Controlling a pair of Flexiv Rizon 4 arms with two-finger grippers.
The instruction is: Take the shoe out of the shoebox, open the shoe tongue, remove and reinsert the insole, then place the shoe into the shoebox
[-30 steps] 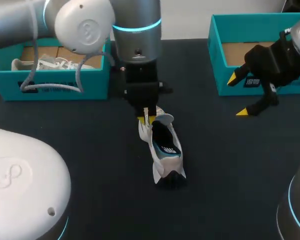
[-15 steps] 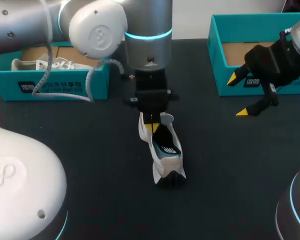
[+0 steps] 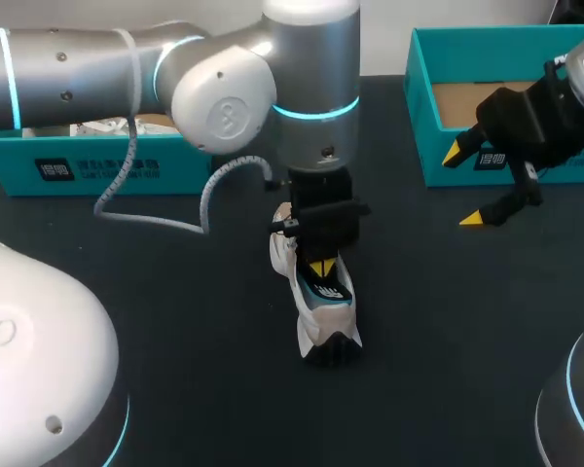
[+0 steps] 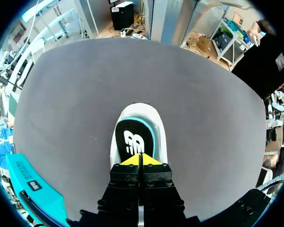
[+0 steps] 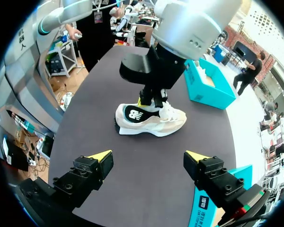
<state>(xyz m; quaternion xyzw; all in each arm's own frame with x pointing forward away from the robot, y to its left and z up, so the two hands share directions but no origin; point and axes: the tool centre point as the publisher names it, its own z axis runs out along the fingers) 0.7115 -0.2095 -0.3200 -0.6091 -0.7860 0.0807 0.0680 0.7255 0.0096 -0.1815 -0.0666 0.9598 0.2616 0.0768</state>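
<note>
Shoe (image 3: pixel 321 321) is out on the bench (image 3: pixel 448 321); insole (image 4: pixel 134 139), just ahead of the clenched left pincer (image 4: pixel 142 160), not yet removed; right pincer (image 5: pixel 147 155) released.

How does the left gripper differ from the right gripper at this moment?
The left gripper has its tips pressed together; the right gripper holds them wide apart. The left one is down at the shoe opening; the right one is clear of the shoe. Both have yellow tips.
</note>
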